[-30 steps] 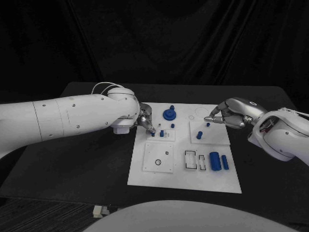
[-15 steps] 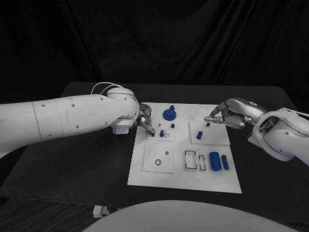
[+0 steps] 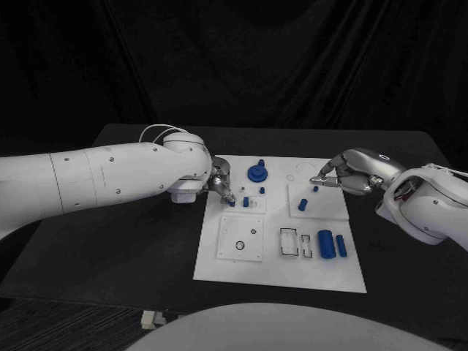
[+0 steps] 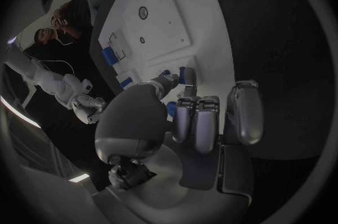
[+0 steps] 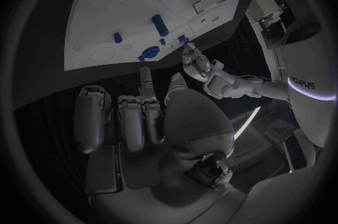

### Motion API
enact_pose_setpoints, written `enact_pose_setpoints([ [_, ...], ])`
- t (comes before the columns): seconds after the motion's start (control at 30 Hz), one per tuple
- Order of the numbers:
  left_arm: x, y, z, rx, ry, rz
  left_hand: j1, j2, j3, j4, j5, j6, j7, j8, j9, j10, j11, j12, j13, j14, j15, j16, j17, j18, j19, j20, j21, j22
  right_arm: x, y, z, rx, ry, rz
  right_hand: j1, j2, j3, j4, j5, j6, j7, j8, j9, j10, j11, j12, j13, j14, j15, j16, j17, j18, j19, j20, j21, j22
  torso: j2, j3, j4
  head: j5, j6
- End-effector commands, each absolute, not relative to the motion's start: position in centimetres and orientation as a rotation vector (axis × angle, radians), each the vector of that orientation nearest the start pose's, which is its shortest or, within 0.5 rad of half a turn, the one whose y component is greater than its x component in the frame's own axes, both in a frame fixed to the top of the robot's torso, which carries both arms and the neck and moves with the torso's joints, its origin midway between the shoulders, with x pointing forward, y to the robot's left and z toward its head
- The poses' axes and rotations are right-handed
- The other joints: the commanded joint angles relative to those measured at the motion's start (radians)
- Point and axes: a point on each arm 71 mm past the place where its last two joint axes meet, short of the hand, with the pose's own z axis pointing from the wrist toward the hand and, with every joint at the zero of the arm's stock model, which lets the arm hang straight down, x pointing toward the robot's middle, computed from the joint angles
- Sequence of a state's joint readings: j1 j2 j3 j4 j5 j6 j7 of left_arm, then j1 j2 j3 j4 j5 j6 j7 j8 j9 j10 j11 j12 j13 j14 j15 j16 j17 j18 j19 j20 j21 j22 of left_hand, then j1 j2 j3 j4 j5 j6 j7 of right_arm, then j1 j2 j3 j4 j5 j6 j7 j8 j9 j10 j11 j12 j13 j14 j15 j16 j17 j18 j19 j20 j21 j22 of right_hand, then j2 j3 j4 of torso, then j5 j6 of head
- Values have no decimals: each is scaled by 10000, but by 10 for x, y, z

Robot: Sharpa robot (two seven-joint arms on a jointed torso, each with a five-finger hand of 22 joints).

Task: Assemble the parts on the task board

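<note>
The left hand [image 3: 219, 184] sits at the task board [image 3: 281, 274]'s left edge, beside the upper left white block; its fingers [image 4: 185, 74] are curled down onto a small blue peg [image 3: 245, 202] area there, but whether they pinch anything is hidden by the hand itself, so I cannot tell. In the left wrist view a fingertip lies touching a short blue piece [image 4: 168, 73] on the board. The right hand [image 3: 343, 174] hovers at the board's upper right corner, fingers [image 5: 146, 80] clenched together near a small blue peg [image 3: 315, 189]; a pinched part between the tips is too small to make out. The blue knobbed disc [image 3: 257, 172] stands near the board's top edge, between the two hands. The large blue cylinder [image 3: 325, 242] and a slimmer blue pin [image 3: 341, 246] lie side by side at the board's lower right, next to the open rectangular slots [image 3: 288, 242]. The board rests mid-bench [image 3: 118, 248]. Against the earlier frames, nothing on the board has shifted and both hands stay where they were.
</note>
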State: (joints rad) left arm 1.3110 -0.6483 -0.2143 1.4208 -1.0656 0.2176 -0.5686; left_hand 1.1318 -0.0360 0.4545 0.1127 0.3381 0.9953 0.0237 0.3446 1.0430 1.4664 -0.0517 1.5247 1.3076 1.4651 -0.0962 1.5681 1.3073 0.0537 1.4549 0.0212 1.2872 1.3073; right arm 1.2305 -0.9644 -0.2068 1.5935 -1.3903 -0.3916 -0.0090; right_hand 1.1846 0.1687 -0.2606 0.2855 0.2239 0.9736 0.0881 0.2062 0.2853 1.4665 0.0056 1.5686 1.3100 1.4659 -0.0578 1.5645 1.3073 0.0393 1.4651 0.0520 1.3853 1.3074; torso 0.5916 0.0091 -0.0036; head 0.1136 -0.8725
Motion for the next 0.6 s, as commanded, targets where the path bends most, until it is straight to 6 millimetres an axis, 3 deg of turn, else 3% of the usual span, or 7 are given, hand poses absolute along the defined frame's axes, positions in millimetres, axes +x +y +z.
enact_pose_setpoints([
  [0.03,481,156,-243,554,24597,-2994,-294,38,43,-106,-565,98,-2,-62,-51,717,42,-77,2184,1057,41,27,2635,53,-74,8,-81,1847,449,-239,-220,-1475,17353,6608,142,3,-58,16,79,59,6,48,13,1001,57,-23,2560,1000,76,-49,2503,89,40,92,-73,1987,2,2,2,-7,-2],
  [0.1,482,156,-243,572,24615,-2990,-355,50,-12,-63,-760,110,-3,-79,-71,708,45,-92,2171,1057,42,27,2635,55,-80,10,-97,1844,449,-239,-220,-1473,17356,6604,142,3,-58,16,79,59,6,48,13,1001,57,-23,2560,1000,76,-49,2503,89,40,92,-73,1987,2,1,1,-6,-2],
  [0.13,482,156,-243,583,24626,-2987,-513,58,-158,68,-1117,144,5,-99,-101,699,51,-106,2158,1057,50,27,2635,55,-81,15,-105,1844,449,-239,-220,-1471,17357,6603,167,4,-61,13,87,59,7,47,13,993,57,-32,2550,996,77,-59,2490,93,32,92,-90,1982,3,2,2,-6,-2],
  [0.37,482,156,-244,629,24671,-2974,-760,115,-599,350,-1679,212,14,-159,-177,682,62,-133,2133,1057,59,27,2635,57,-83,25,-124,1844,449,-239,-220,-1465,17362,6596,232,6,-69,7,108,59,7,45,14,988,58,-38,2544,992,77,-67,2481,97,23,94,-111,1976,2,0,-1,0,-2],
  [0.4,482,155,-244,635,24675,-2972,-827,139,-725,439,-1908,231,19,-174,-197,678,68,-139,2128,1057,64,27,2635,57,-83,29,-128,1844,449,-239,-220,-1463,17359,6596,263,7,-72,5,120,60,6,44,14,987,58,-38,2544,992,77,-67,2481,97,24,94,-111,1977,2,0,0,-1,-2],
  [0.6,482,155,-244,655,24697,-2953,-1010,216,-1091,696,-2305,272,38,-220,-252,670,84,-152,2115,1057,75,27,2635,60,-83,38,-147,1841,449,-239,-220,-1456,17353,6592,265,7,-72,5,122,60,7,44,14,978,58,-48,2533,993,77,-65,2483,100,17,94,-124,1972,4,1,-1,-8,-2],
])
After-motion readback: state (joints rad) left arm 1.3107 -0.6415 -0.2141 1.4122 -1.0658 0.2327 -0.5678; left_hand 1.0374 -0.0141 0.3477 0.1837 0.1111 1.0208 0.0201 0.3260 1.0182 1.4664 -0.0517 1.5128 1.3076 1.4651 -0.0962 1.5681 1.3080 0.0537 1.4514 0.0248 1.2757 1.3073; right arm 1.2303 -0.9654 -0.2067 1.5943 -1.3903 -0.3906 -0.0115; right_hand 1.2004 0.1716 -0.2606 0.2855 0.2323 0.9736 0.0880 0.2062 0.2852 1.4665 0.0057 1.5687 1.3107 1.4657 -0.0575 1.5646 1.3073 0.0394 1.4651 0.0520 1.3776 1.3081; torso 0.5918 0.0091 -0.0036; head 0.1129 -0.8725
